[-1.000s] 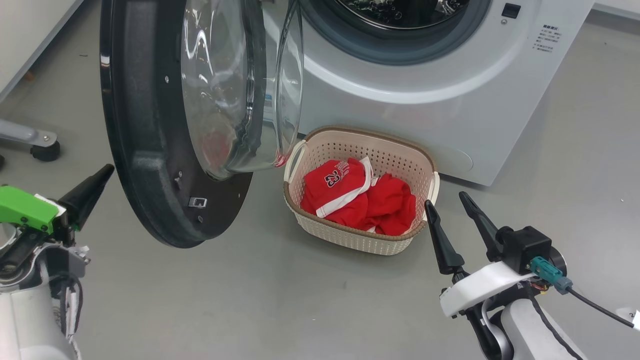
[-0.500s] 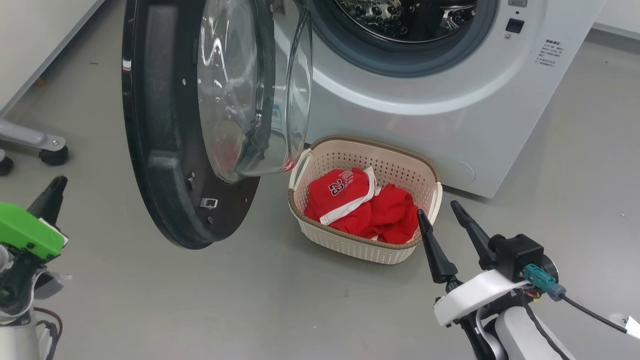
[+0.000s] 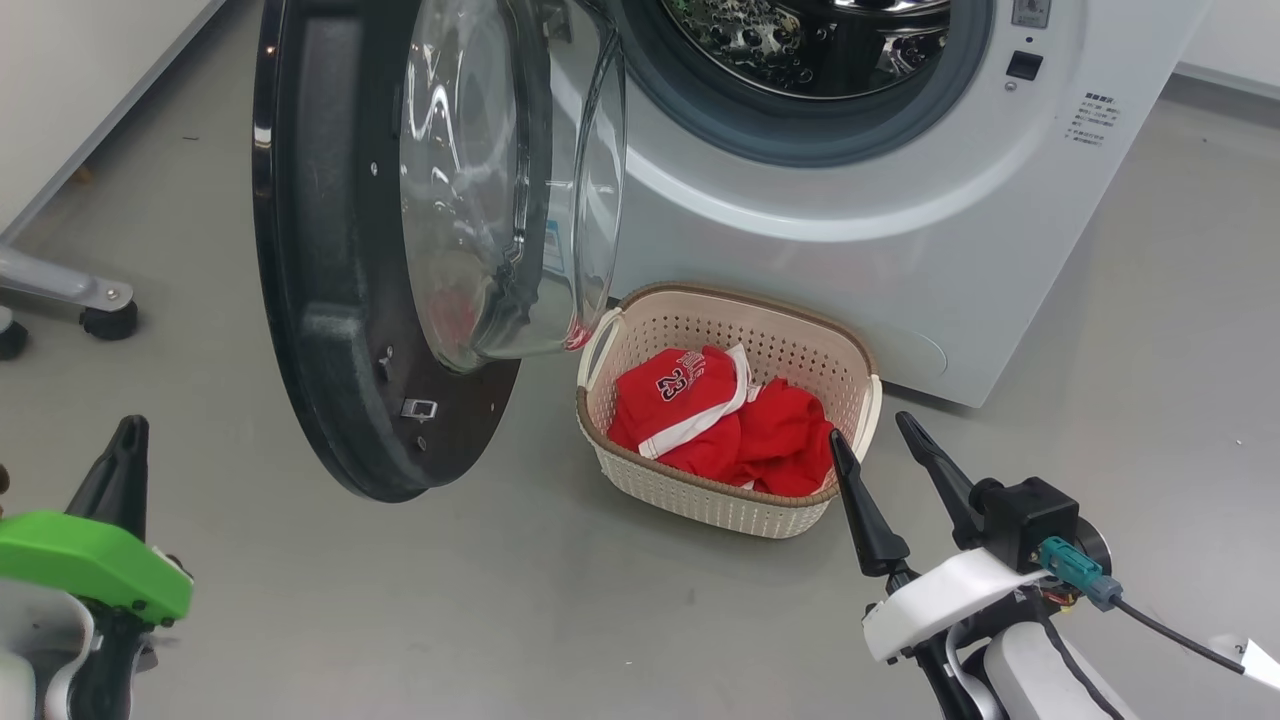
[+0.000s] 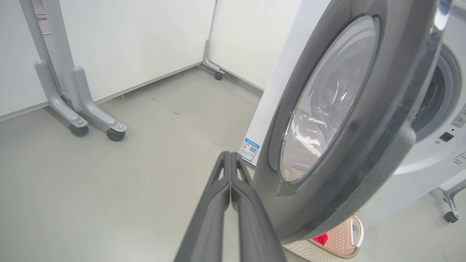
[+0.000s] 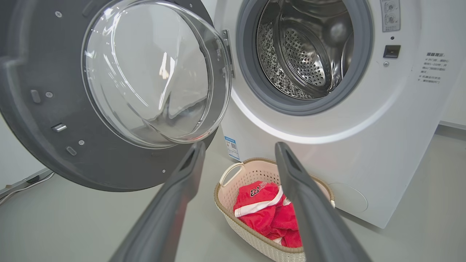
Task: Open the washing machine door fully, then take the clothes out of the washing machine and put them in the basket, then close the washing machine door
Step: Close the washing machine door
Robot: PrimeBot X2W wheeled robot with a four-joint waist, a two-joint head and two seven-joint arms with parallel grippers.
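The washing machine door (image 3: 330,250) stands swung open to the left, its glass bowl (image 3: 500,180) facing the white washing machine (image 3: 900,230). The steel drum (image 5: 302,54) looks bare inside. Red clothes (image 3: 720,420), one with a black 23, lie in the cream basket (image 3: 700,297) on the floor below the opening. My left gripper (image 3: 125,450) is shut on nothing, low and left of the door's outer face (image 4: 364,127); its fingers (image 4: 230,171) are pressed together. My right gripper (image 3: 868,428) is open just right of the basket, pointing over it (image 5: 240,145).
A grey stand on casters (image 3: 100,300) sits on the floor at the far left, by a white wall panel (image 4: 127,43). A blue label sticker (image 4: 250,149) marks the washer's lower corner. Another caster leg (image 4: 449,216) stands beyond the washer.
The head camera has shifted, so the whole scene sits lower. My left gripper has drawn back from the door's edge and now points forward. The right gripper stays open by the basket.
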